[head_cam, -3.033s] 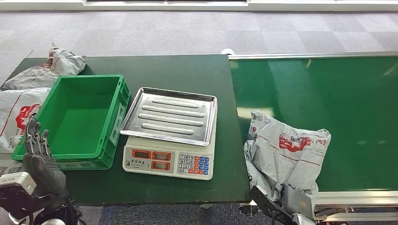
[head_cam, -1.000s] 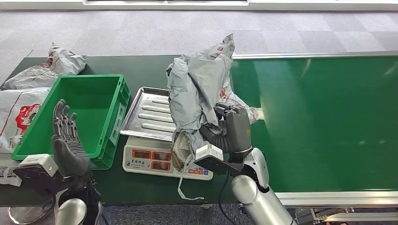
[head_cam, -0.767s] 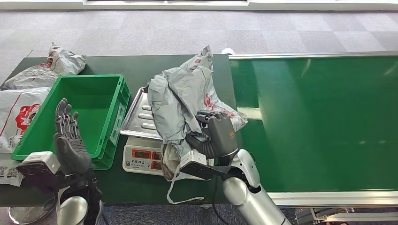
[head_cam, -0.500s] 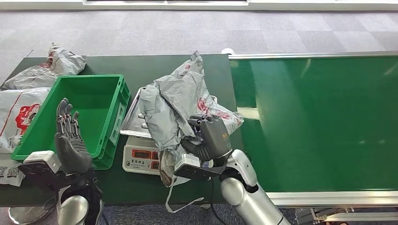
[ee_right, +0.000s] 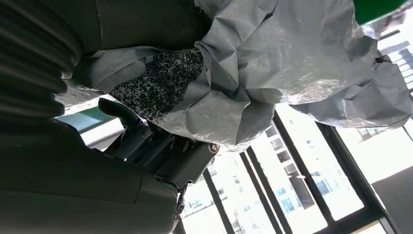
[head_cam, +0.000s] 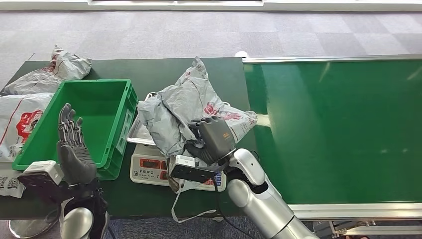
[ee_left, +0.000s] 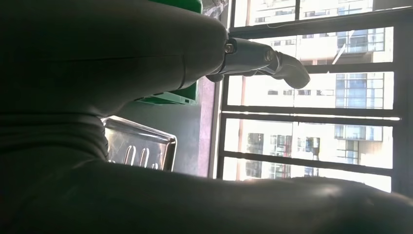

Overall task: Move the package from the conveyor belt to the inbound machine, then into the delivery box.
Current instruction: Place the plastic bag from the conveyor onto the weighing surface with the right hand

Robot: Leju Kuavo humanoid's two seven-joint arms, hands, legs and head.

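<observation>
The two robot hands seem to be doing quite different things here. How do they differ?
The right hand grips the crumpled grey package over the scale's metal tray; the left hand holds nothing. The right hand's fingers curl into the plastic, while the left hand's fingers point up, apart, beside the green box. Both are dark grey hands on silver arms.

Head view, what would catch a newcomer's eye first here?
The crumpled grey plastic package with red print, gripped by the robot's right hand, sprawls over the steel tray of the white weighing scale mid-table. Beside it on the left sits an empty bright green plastic crate, with the left hand raised, fingers apart, at its near corner.
</observation>
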